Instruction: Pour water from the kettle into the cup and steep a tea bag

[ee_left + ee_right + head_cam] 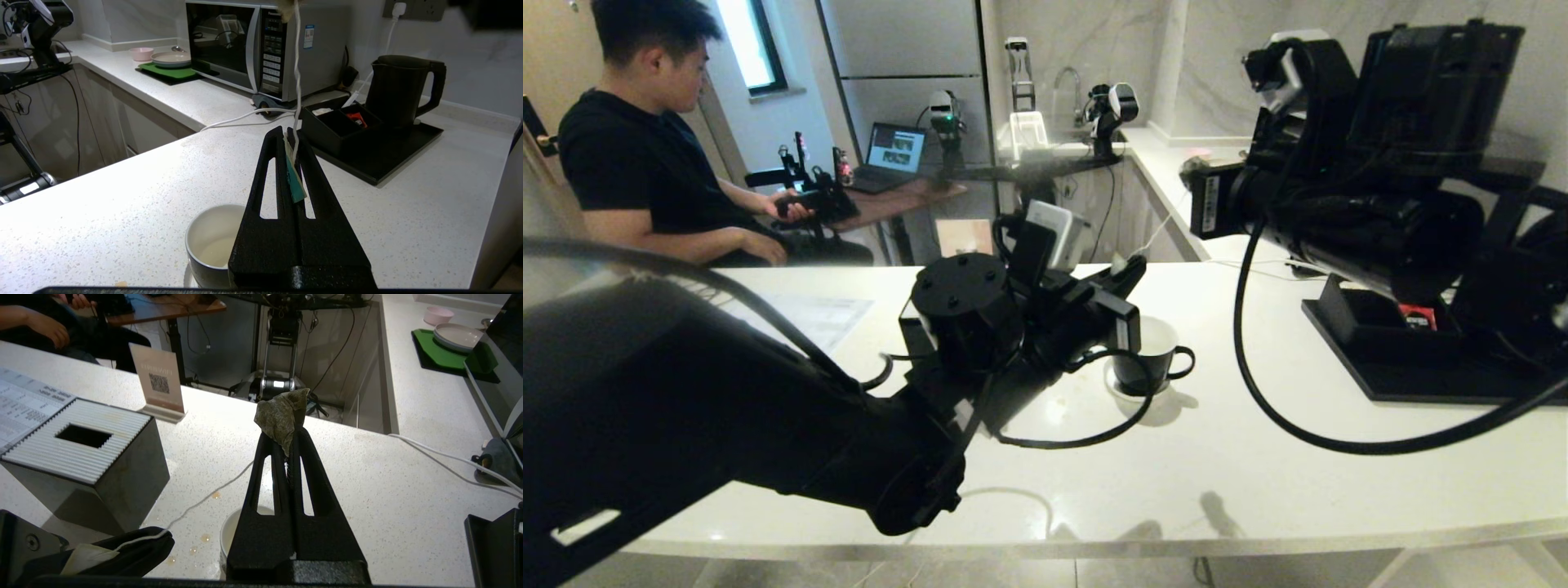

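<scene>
The tea bag (282,416) hangs in the air above the cup (1152,353), pinched at the tips of the right claw (291,446), which is closed on the crumpled greenish pouch. Its thin white string (297,77) runs down to the left claw (291,141), closed on the teal paper tag (295,179) just over the cup. The cup stands on its small white saucer (1117,390) on the white worktop (1258,457), with pale liquid showing at the bottom of its white interior in the left wrist view. The kettle (398,92) sits well beyond the cup on a black tray (380,157), with its handle turned away from the cup. A few brownish drops lie on the worktop beside the cup. I judge the step in hand to be dunking or lifting the bag. To do it well, the pouch should be centred over the cup's mouth before it is lowered, and the string kept slack enough not to tear. The tag should stay outside the rim. In the head view the right arm fills the upper right and hides the kettle, and the left arm covers part of the cup. How full the cup is cannot be made out. A seated person (645,147) works at a desk far behind the cup.
</scene>
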